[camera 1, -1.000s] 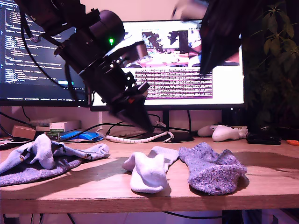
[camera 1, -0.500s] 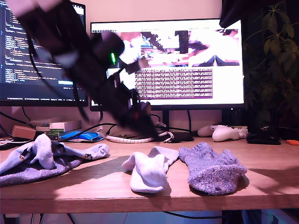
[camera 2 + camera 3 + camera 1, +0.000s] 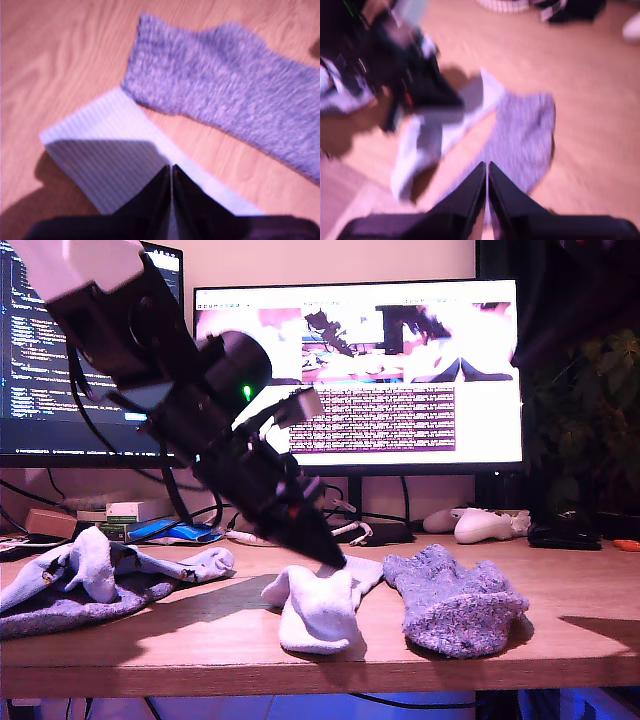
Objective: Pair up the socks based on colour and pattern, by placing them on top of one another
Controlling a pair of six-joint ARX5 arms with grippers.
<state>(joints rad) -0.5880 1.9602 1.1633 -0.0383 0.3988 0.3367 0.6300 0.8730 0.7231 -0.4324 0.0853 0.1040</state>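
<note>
Over white sock [image 3: 318, 608]: first pincer [image 3: 330, 562] angled down, clenched, empty; second pincer [image 3: 487, 172] clenched.

No legible text on either monitor [image 3: 360, 370].

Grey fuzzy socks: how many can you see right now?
2. One grey sock lies at the exterior view's right beside the white sock; another grey sock lies under the left pile, partly hidden.

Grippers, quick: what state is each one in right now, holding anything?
My first gripper: fingers shut, tips down at the white sock, nothing visibly clamped.
My second gripper: fingers shut, empty, above the grey fuzzy sock.
</note>
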